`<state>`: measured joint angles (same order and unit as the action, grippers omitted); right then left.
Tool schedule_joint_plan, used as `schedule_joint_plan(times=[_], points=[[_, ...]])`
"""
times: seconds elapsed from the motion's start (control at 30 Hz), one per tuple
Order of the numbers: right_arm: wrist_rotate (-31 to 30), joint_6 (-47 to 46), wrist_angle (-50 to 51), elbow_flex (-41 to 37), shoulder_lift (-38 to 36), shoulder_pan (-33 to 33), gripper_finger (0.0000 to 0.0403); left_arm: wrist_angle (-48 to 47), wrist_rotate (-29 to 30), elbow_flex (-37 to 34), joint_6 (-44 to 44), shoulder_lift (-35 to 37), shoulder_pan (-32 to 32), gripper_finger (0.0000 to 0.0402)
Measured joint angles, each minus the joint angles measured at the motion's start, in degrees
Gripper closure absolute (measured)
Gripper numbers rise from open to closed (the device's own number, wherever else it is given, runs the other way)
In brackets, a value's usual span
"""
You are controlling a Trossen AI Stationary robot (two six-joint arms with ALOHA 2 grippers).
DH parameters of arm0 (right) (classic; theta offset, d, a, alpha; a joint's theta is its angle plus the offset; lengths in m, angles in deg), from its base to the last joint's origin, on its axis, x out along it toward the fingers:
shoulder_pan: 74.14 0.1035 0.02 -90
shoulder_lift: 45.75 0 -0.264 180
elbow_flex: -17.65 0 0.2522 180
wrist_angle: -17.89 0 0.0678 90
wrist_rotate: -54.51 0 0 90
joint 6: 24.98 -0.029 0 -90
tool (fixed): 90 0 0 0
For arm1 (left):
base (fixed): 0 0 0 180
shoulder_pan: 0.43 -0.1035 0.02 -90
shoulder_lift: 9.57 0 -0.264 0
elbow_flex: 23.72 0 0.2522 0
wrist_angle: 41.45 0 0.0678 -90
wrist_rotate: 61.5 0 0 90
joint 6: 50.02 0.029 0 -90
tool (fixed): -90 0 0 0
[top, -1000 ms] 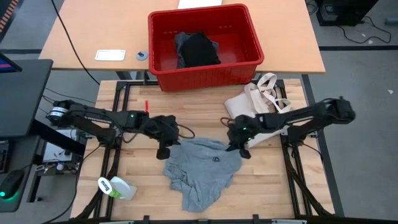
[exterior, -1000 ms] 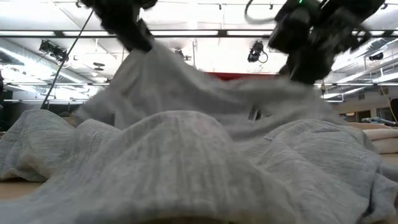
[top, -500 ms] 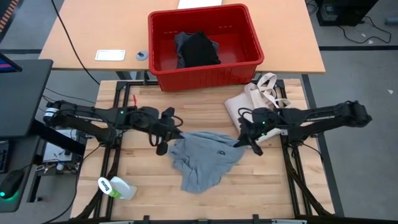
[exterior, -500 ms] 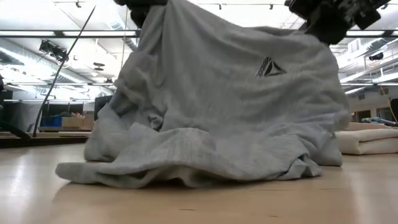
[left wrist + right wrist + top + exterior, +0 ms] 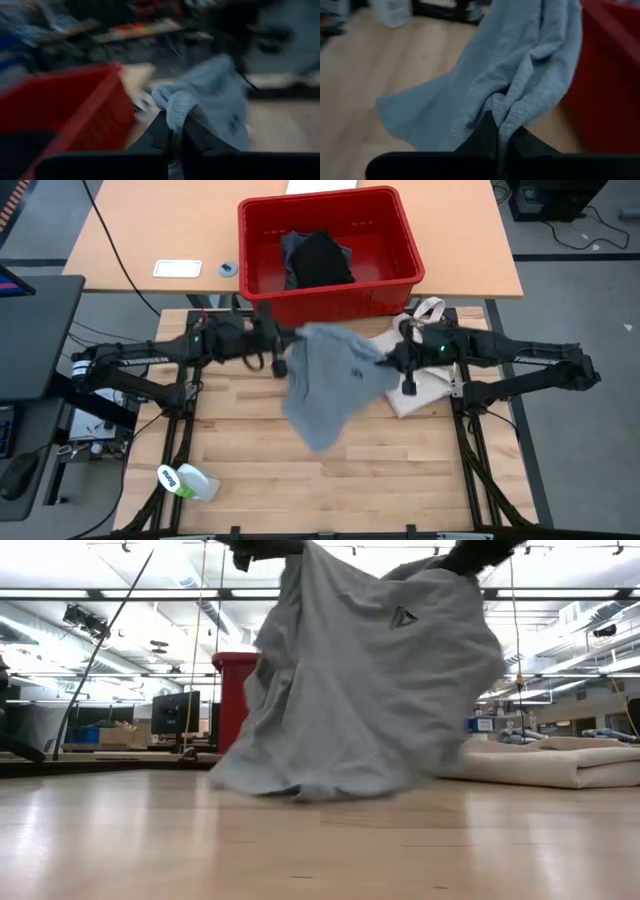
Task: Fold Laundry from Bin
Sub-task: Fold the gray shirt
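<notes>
The light grey T-shirt (image 5: 330,380) with its small chest mark (image 5: 403,616) hangs spread between my two grippers, just in front of the red bin (image 5: 330,250). My left gripper (image 5: 285,348) is shut on its left upper end and my right gripper (image 5: 388,360) is shut on its right upper end. The shirt's lower edge (image 5: 300,788) swings close to the table; whether it touches I cannot tell. A black garment (image 5: 318,260) lies inside the bin. My left gripper pinches a bunched fold of the shirt's upper edge (image 5: 172,112) between its two fingers (image 5: 160,135), coming nearly level from the table's left. The cloth hangs below and away from the fingers. My right gripper pinches a gathered fold of several layers (image 5: 507,107) between its two fingers (image 5: 487,132), slanting down from the table's right. The shirt hangs from the hold toward the left gripper.
A cream tote bag (image 5: 430,330) lies at the right, partly under my right arm. A green-and-white bottle (image 5: 185,480) lies near the front left corner. A white card (image 5: 177,268) sits on the far table beside the bin.
Both grippers have risen and gone toward the far edge and the bin, tipping from pointing down toward level, still shut on the shirt. The shirt, a heap on the table before, now hangs spread between them with most of it lifted off the wood.
</notes>
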<state>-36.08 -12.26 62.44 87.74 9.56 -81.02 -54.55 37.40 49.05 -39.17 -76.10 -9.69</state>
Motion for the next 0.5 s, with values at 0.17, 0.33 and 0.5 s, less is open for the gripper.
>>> schedule_joint_plan(times=[0.17, 0.33, 0.5], points=[[-8.8, 7.2, -0.5, 6.7, 1.0, -5.9, 0.0393, 6.7, 0.0, 4.7, 5.6, 0.0, -5.1, 0.0385], [-0.2, 7.6, 0.3, 10.6, 1.3, -7.7, 0.0393, -1.4, -8.5, 10.7, 5.2, 0.1, -4.7, 0.0380], [6.3, 2.5, 4.3, 7.7, 3.2, -2.3, 0.0393, -14.6, -12.9, 9.4, -2.0, 0.1, 3.0, 0.0380]])
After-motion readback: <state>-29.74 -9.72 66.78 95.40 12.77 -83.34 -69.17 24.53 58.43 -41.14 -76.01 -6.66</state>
